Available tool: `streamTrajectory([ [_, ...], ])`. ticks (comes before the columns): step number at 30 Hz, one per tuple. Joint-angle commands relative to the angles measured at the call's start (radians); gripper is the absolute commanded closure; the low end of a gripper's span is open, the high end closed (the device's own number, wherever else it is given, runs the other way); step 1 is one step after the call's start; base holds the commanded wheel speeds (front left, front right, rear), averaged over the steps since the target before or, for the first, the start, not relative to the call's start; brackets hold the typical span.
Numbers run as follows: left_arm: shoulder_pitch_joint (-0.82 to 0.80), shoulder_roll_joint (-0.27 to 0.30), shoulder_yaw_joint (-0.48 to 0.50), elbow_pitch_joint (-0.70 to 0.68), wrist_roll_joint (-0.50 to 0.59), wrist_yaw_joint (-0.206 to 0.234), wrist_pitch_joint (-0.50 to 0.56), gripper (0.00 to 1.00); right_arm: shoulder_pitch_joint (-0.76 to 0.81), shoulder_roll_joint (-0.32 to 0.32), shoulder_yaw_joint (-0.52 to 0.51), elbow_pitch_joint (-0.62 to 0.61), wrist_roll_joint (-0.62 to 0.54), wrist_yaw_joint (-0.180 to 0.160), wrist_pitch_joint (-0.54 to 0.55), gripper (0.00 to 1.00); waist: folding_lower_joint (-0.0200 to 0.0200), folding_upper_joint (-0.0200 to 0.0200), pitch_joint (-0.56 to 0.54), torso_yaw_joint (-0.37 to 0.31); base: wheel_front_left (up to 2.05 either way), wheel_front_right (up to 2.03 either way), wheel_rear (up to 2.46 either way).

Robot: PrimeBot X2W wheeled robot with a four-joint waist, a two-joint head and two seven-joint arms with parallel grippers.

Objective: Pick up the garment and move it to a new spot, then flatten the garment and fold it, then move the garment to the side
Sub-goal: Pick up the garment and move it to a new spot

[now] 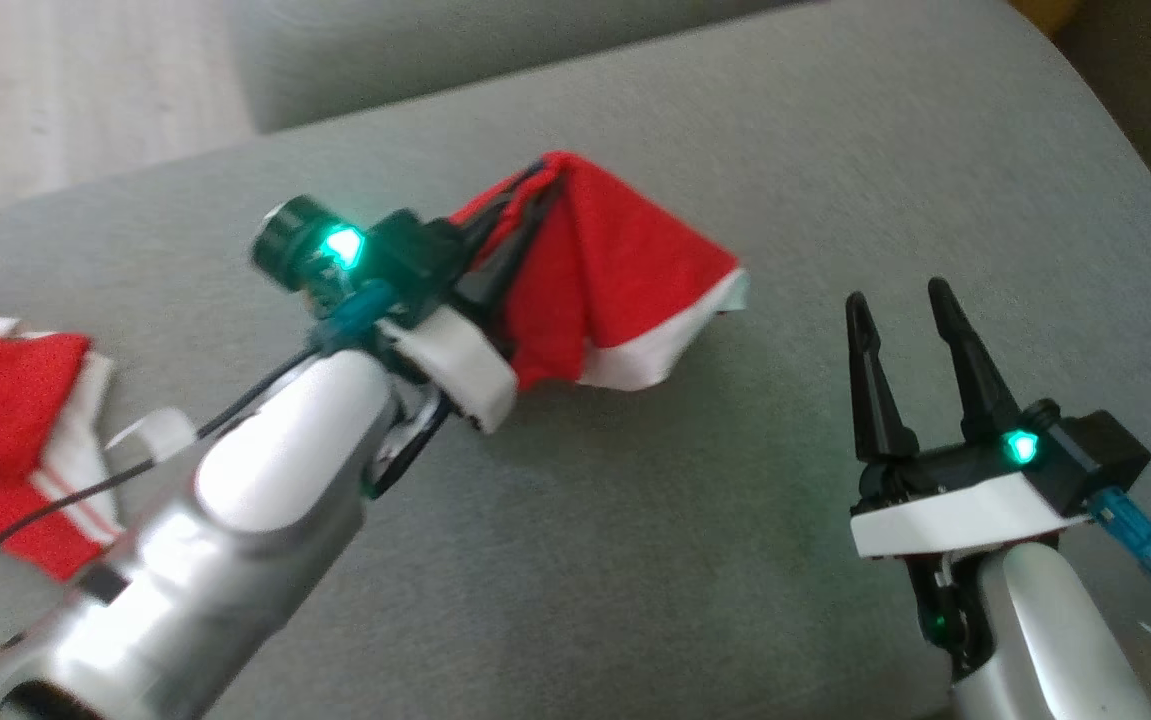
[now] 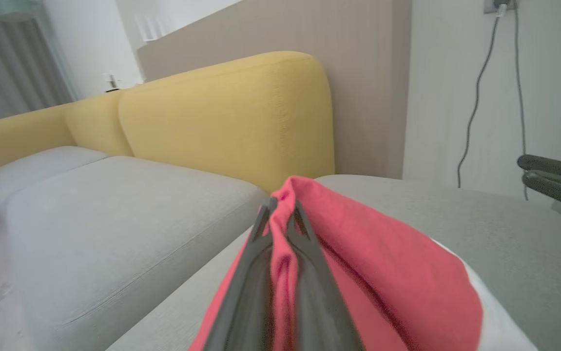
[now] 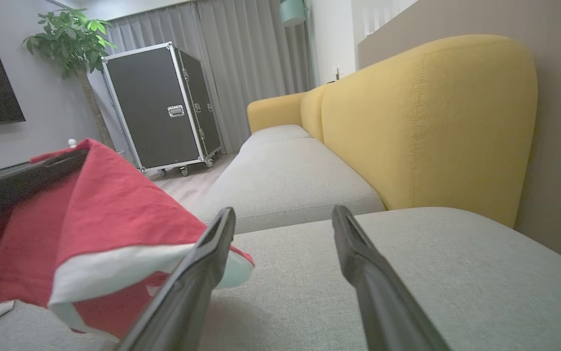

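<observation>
Soft, matt red cloth garment [image 1: 615,270] with white trim. Grey woven fabric sofa seat [image 1: 635,560]; mustard fabric backrest [image 3: 426,122] with visible stitching. Matt black plastic right gripper [image 1: 897,295]; glossy silver left forearm [image 1: 265,490].

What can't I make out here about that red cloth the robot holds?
- Head view: whether the red cloth at the left edge joins the held garment; the left arm covers the gap.
- Left wrist view: the garment's kind; it is bunched in the left gripper and cut off by the bottom edge.
</observation>
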Motion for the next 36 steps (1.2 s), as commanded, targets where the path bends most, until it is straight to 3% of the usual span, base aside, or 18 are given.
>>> streamTrajectory([
  [1, -0.090, -0.006, 0.027, 0.006, 0.012, -0.019, -0.021, 1.00, -0.043, -0.004, 0.024, -0.043, 0.008, 0.004, -0.011, 0.00, -0.0001, 0.0000, 0.061, -0.064, 0.00, 0.00, 0.00],
  [2, -0.101, -0.022, 0.021, 0.028, 0.017, -0.025, -0.035, 1.00, -0.046, -0.004, 0.025, -0.047, 0.010, 0.004, -0.011, 0.00, -0.0001, 0.0000, 0.068, -0.072, 0.00, 0.00, 0.00],
  [3, -0.112, -0.037, 0.016, 0.053, 0.023, -0.027, -0.051, 0.61, -0.047, -0.004, 0.025, -0.051, 0.011, 0.004, -0.011, 0.00, -0.0001, 0.0000, 0.073, -0.077, 0.00, 0.00, 0.00],
  [4, -0.120, -0.049, 0.011, 0.078, 0.029, -0.030, -0.064, 0.00, -0.048, -0.004, 0.025, -0.053, 0.012, 0.004, -0.011, 0.00, -0.0001, 0.0000, 0.077, -0.081, 0.00, 0.00, 0.00],
  [9, -0.131, -0.082, 0.024, 0.175, 0.021, -0.039, -0.126, 0.00, -0.040, -0.004, 0.007, -0.058, 0.009, 0.004, -0.011, 0.00, -0.0001, 0.0000, 0.076, -0.058, 0.00, 0.00, 0.00],
  [15, -0.085, -0.045, 0.101, 0.216, 0.017, -0.007, -0.160, 0.00, -0.031, -0.004, -0.008, -0.055, -0.026, 0.004, -0.011, 0.00, -0.0001, 0.0000, 0.033, 0.044, 0.00, 0.00, 0.00],
  [20, 0.049, 0.007, 0.228, 0.089, 0.059, 0.040, -0.162, 0.00, -0.010, -0.004, -0.024, -0.048, -0.066, 0.004, -0.011, 0.00, -0.0001, 0.0000, -0.020, 0.153, 0.00, 0.00, 0.00],
  [27, 0.313, 0.041, 0.373, -0.072, 0.108, 0.062, -0.162, 0.00, 0.034, -0.004, -0.044, -0.027, -0.091, 0.004, -0.011, 0.00, -0.0001, 0.0000, -0.083, 0.267, 0.00, 0.00, 0.00],
  [36, 0.626, -0.047, 0.516, -0.214, 0.179, 0.079, -0.162, 0.00, 0.090, -0.004, -0.034, 0.016, -0.105, 0.004, -0.011, 0.00, -0.0001, 0.0000, -0.126, 0.326, 0.00, 0.00, 0.00],
])
